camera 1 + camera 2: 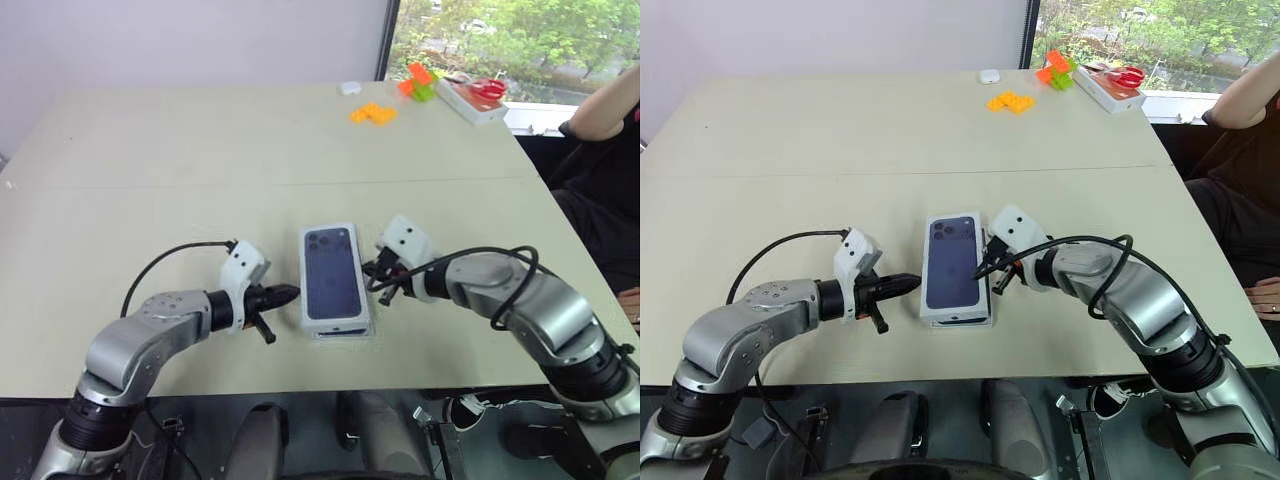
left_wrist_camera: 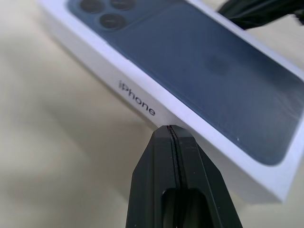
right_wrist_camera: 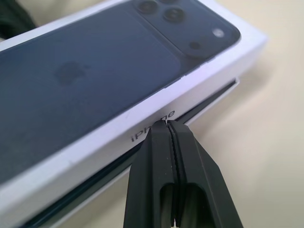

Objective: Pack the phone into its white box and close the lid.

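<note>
The lid (image 1: 333, 272), white with a dark blue phone picture on top, lies over the white box (image 1: 340, 334) near the table's front edge. In the right wrist view a dark gap shows under the lid's (image 3: 95, 85) long side, so it sits slightly raised. The phone is hidden beneath the lid. My left gripper (image 1: 290, 293) is shut, its tip against the lid's left side wall (image 2: 137, 102). Opposite it, my right gripper (image 1: 372, 268) is also shut, its tip at the right side wall by the printed word. Neither holds anything.
Orange blocks (image 1: 373, 113), an orange and green toy (image 1: 418, 82), a small white object (image 1: 349, 88) and a flat white box with red scissors (image 1: 472, 98) lie at the far right. A person's arm (image 1: 610, 105) rests beyond the table's right edge.
</note>
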Motion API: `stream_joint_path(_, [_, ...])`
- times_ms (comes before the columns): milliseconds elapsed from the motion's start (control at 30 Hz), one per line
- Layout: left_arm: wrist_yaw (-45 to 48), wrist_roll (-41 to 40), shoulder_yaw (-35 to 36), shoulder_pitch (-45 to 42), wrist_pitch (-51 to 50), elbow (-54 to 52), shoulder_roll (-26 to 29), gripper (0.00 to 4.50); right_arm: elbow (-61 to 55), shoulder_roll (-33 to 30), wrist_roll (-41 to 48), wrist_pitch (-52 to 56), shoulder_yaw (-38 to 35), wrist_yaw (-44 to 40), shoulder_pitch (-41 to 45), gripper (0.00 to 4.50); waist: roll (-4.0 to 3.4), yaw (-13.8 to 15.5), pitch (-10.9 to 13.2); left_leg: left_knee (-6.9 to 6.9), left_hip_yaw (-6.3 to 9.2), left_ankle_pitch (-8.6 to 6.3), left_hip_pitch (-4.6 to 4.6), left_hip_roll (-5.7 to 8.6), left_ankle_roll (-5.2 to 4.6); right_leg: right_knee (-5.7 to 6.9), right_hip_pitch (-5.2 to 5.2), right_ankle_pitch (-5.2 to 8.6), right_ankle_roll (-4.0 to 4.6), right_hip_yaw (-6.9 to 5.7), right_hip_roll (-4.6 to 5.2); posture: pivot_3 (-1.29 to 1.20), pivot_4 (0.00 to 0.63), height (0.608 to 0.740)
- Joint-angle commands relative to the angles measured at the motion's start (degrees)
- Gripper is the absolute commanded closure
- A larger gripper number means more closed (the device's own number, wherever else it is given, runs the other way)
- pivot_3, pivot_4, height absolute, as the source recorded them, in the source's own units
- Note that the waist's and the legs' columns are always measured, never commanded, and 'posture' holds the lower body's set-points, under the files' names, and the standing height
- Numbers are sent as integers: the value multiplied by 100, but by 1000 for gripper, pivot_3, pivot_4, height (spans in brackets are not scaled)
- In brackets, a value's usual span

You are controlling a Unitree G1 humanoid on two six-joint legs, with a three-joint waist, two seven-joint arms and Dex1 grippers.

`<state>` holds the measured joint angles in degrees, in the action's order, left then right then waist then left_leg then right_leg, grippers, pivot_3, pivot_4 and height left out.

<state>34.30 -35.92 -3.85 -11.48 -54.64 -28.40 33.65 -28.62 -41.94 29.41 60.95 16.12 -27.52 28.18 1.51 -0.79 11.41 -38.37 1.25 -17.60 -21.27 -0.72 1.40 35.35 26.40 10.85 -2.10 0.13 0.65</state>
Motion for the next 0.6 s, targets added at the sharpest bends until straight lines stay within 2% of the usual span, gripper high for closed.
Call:
stream_joint_path(33, [173,-190,-71,16,5,-298,4,4500,-422,-15,64,-32,5,-288,-50,4470,1,0,-1,0,0,0,0,0,0,0,0,1,-2,0,0,0,150,730])
stream_joint_path(600, [319,-124,-252,-77,34,-431,39,4500,-754,-190,-19,73,-51,-602,-331,4470,2,5,-2,-4,-1,0,2,1,0,2,-5,1,-1,0,1,0,150,730])
